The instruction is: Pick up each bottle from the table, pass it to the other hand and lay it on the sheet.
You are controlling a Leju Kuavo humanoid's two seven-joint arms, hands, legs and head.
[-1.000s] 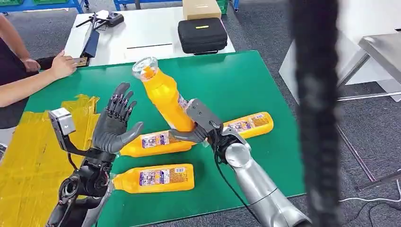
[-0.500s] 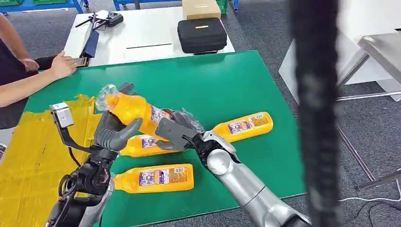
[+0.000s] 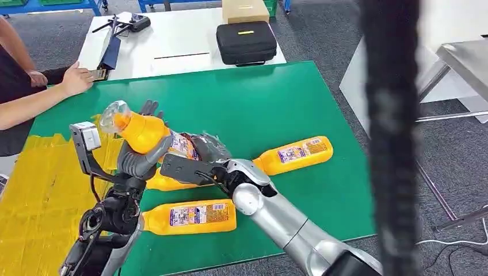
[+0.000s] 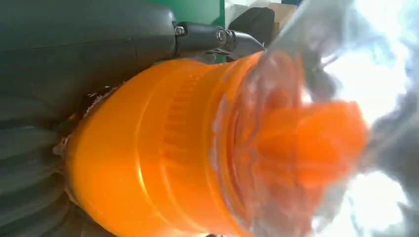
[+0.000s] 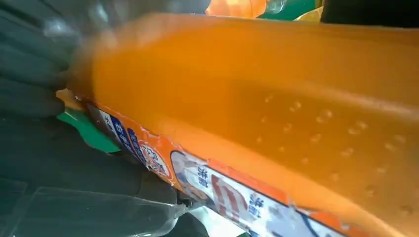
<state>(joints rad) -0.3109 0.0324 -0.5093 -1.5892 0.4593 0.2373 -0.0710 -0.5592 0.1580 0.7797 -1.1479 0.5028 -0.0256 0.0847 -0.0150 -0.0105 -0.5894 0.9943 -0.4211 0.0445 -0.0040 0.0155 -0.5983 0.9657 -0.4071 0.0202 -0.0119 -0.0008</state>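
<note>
1. In the head view, left of centre, an orange bottle [image 3: 151,131] with a clear cap is held above the green table [image 3: 270,103]. It is tilted, with its cap end pointing to the upper left of the frame.
2. The left hand [image 3: 138,155] is still open at the neck end of this bottle, its fingers [image 3: 151,107] showing behind the bottle. The left wrist view shows the bottle's shoulder and cap [image 4: 296,143] lying right against the grey hand.
3. The right hand [image 3: 201,155] clasps the lower, labelled part of the same bottle. The right wrist view shows the bottle's orange side and label [image 5: 222,182] close up, with dark fingers [image 5: 29,74] at its end.
4. Three more orange bottles lie on the green table: one [image 3: 189,216] at lower centre, one [image 3: 293,153] to the right of centre, and one [image 3: 164,181] partly hidden beneath the two hands.
5. The yellow sheet [image 3: 40,195] covers the left part of the table, at the lower left of the frame.
6. A person's hand [image 3: 76,79] rests at the table's far edge at the upper left.
7. A black case [image 3: 246,42] sits on a white table [image 3: 167,40] at the top centre.
</note>
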